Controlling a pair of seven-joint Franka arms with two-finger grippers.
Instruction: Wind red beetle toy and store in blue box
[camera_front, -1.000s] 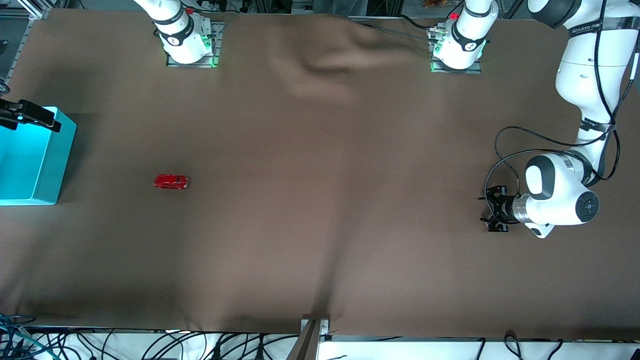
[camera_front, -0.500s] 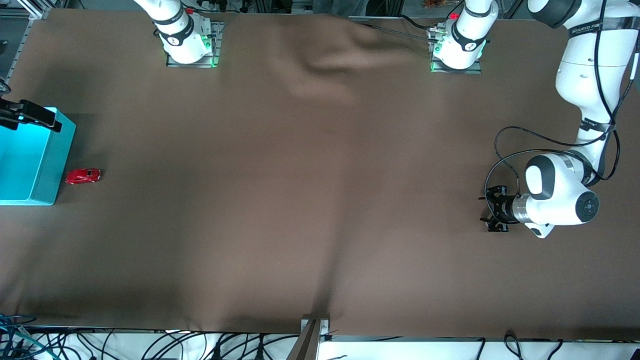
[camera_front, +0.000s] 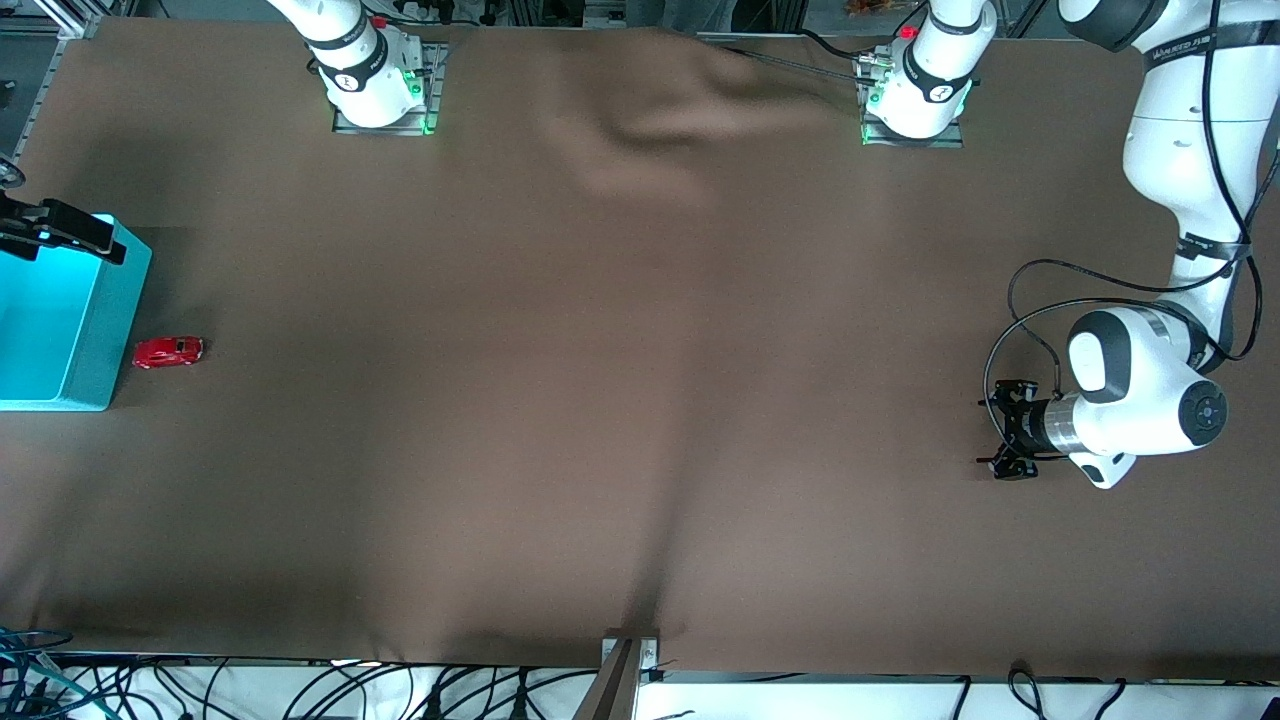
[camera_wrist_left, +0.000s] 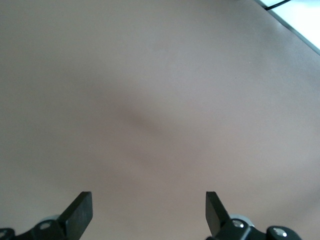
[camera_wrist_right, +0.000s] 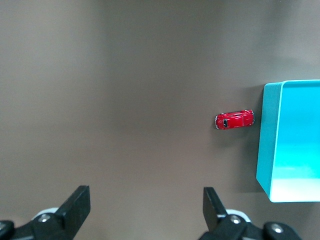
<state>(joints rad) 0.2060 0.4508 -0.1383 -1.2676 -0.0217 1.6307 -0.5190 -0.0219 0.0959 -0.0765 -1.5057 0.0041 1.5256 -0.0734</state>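
While the left gripper (camera_wrist_left: 145, 210) hovered low over bare brown table (camera_front: 640, 400) at the left arm's end, its 2 fingers (camera_wrist_left: 80, 207) were spread wide and held nothing. The right gripper's (camera_wrist_right: 145, 207) fingers (camera_wrist_right: 77, 202) were likewise wide apart and empty, well apart from the red beetle toy (camera_wrist_right: 234, 119), which lay on the table just beside the blue box's (camera_wrist_right: 270, 135) outer wall.
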